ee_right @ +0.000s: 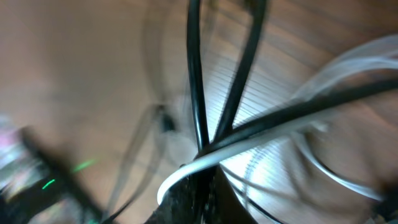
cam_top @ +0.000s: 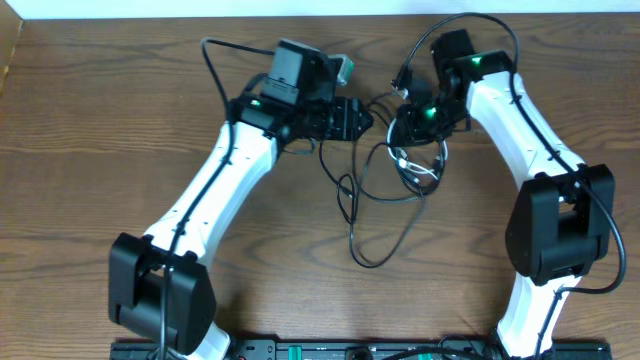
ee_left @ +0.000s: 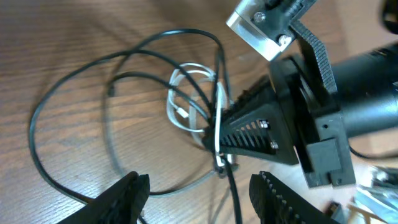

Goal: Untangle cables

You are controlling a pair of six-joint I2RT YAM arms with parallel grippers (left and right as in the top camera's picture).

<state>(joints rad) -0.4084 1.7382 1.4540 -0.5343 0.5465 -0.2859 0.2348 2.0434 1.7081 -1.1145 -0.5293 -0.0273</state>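
Left wrist view, entries as we find them:

1. Left gripper (ee_left: 199, 182): jaws spread wide, nothing held. They hang well above the table (ee_left: 62, 37), and a dark strand runs through the gap between them without being pinched.

2. Right gripper (ee_left: 214, 140): jaws closed to a narrow point directly ahead of the left jaws. The white cable (ee_left: 170, 102) is nipped at their tip, with dark strands crossing the same spot. We cannot tell whether those are clamped too.

3. Black cable (ee_left: 32, 134): wide loops fanning out from the right jaws. In the overhead view one long loop trails well away from both pairs of jaws.

4. White cable, remainder: a small coil just beyond the right jaws, threaded by black strands. The right wrist view is blurred but shows white (ee_right: 186, 169) and black (ee_right: 194, 74) crossing at the jaws.

5. Step in hand, our judgement: the right side anchors the knot while the left takes a strand. We would close the left jaws on one black strand only, near but clear of the right fingertips. We would then draw it slowly away from the right jaws and ease off if the white coil tightens
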